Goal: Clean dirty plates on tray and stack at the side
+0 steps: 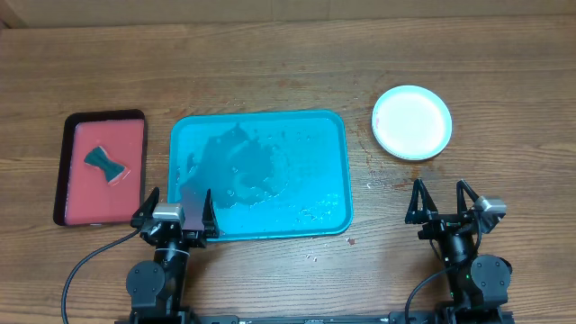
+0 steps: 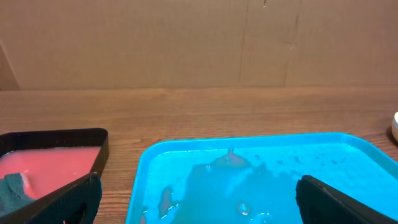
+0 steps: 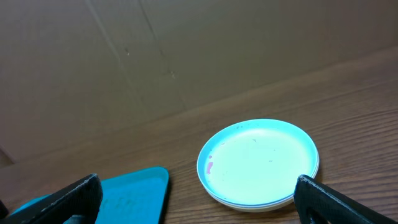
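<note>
The turquoise tray (image 1: pixel 259 175) lies at the table's centre with no plates on it, only wet smears and droplets; it also shows in the left wrist view (image 2: pixel 249 180) and at the left of the right wrist view (image 3: pixel 124 193). The plates (image 1: pixel 411 121) sit stacked on the wood right of the tray, a pale mint one on top with a small red mark at its left rim (image 3: pixel 258 163). My left gripper (image 1: pixel 176 216) is open and empty at the tray's near left corner (image 2: pixel 199 199). My right gripper (image 1: pixel 443 207) is open and empty, near of the stack (image 3: pixel 199 199).
A smaller dark-rimmed red tray (image 1: pixel 101 168) lies left of the turquoise tray, with a dark teal sponge (image 1: pixel 107 165) on it. A brown cardboard wall (image 2: pixel 199 43) stands behind the table. A few droplets dot the wood near the tray's front right corner.
</note>
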